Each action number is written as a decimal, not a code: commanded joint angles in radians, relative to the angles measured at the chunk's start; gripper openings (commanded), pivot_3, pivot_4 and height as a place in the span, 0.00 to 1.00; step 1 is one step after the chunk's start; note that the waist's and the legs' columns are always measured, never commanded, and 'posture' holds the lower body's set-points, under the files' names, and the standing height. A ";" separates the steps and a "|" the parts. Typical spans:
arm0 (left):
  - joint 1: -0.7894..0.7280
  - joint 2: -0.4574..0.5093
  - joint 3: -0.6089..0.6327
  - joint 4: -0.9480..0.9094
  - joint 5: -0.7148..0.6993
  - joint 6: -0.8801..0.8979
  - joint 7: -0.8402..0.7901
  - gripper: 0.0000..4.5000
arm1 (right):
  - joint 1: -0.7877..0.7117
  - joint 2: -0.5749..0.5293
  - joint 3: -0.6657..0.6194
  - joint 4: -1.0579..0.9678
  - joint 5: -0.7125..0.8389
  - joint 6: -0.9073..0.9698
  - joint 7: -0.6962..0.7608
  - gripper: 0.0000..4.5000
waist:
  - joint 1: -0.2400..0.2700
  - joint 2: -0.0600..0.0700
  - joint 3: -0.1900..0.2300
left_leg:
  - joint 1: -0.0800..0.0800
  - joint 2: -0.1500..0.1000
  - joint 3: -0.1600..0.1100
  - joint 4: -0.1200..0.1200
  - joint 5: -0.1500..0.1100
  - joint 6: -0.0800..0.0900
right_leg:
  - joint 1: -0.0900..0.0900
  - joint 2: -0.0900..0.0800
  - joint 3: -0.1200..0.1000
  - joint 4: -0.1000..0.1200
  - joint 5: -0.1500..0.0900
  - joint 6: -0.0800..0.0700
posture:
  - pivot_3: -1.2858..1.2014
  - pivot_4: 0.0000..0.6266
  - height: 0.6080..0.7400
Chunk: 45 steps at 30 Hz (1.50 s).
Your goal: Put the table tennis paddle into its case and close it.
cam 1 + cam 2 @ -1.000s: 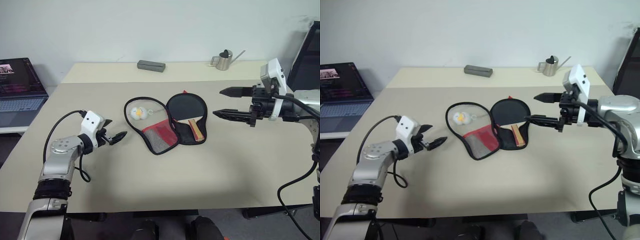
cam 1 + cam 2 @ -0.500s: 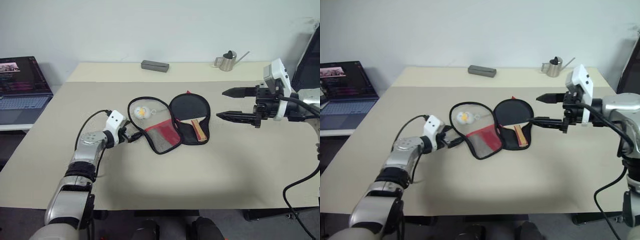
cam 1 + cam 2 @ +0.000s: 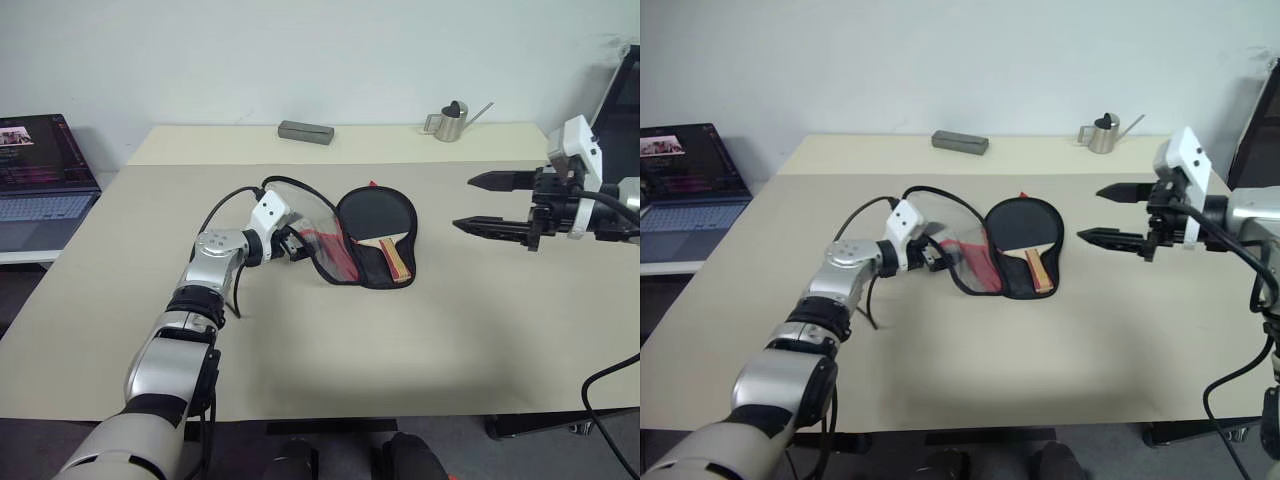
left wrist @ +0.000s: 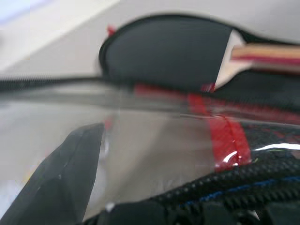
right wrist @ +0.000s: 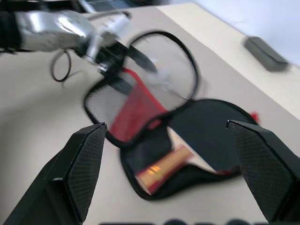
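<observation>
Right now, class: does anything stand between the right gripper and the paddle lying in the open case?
Nothing visible does. The right gripper hangs open above bare table, beside the table tennis paddle, which lies in the case. The left gripper is at the case's far flap.

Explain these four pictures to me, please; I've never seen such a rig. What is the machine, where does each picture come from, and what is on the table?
It is a two-armed humanoid robot. Two pictures come from its head, looking down over the table; the other two come from cameras on its wrists. On the table the case lies unzipped with the paddle resting in one half. The left gripper is at the case's flap, which stands lifted; its fingers are spread and I cannot tell whether they grip it. The right gripper hovers open beside the case, holding nothing. At the far edge sit a grey box and a small metal watering can; a laptop stands to the left.
</observation>
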 commanded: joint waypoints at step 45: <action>0.008 -0.087 -0.003 -0.284 -0.107 0.082 -0.221 1.00 | 0.070 -0.013 -0.106 -0.009 0.047 0.072 -0.082 0.99 | -0.004 0.000 0.000 | 0.000 0.001 0.002 0.002 0.000 0.000 | 0.000 0.001 0.003 0.001 0.001 0.001 | 0.52 0.24 1.00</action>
